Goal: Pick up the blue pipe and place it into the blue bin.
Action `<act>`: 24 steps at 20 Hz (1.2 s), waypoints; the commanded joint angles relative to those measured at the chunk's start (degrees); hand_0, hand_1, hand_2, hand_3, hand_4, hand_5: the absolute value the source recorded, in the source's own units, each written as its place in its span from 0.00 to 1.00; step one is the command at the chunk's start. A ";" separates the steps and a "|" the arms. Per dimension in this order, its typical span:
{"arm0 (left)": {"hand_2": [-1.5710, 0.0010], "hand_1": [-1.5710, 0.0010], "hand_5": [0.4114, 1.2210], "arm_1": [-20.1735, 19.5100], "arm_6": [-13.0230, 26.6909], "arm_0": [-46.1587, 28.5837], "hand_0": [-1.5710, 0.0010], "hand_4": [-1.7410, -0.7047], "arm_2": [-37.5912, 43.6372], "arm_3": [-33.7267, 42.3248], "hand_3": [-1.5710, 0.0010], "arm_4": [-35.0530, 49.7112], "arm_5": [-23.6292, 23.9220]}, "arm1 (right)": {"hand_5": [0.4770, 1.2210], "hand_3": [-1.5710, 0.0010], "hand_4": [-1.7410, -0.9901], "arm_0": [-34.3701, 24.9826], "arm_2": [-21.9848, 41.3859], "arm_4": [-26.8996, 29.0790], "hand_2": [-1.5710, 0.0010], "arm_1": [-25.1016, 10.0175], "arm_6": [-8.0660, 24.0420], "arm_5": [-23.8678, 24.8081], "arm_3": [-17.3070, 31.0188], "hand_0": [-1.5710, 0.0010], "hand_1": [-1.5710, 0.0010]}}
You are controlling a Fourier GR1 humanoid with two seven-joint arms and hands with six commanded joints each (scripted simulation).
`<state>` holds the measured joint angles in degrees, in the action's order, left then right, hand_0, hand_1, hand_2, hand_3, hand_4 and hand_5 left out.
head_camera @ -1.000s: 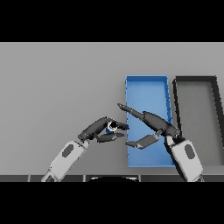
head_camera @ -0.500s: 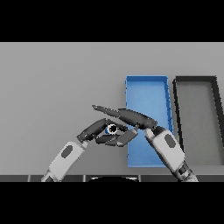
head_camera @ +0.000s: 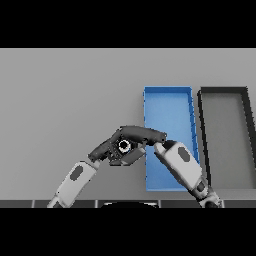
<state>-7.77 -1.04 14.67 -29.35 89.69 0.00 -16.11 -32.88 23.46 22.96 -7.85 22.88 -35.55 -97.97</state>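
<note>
Beside the bin (head_camera: 168, 100), both hands crowd the pipe (head_camera: 124, 146); left hand (head_camera: 107, 150) curls round it, right hand (head_camera: 142, 134) curls round it too; I risk knocking it loose.

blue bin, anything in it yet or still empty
Empty: the blue bin shows only bare floor. The blue pipe sits left of its rim, between the left hand and right hand.
</note>
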 commanded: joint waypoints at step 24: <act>0.97 0.96 0.28 -3.81 -0.54 1.90 0.96 0.82 -0.91 -0.97 0.96 -4.64 -1.67 | 1.00 0.00 0.33 2.17 -2.82 -7.03 0.00 4.88 -5.32 -2.78 -1.17 0.00 0.00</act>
<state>-11.56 -1.45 16.56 -30.26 88.71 -4.66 -17.75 -30.70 20.63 15.89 -2.98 17.63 -38.40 -99.13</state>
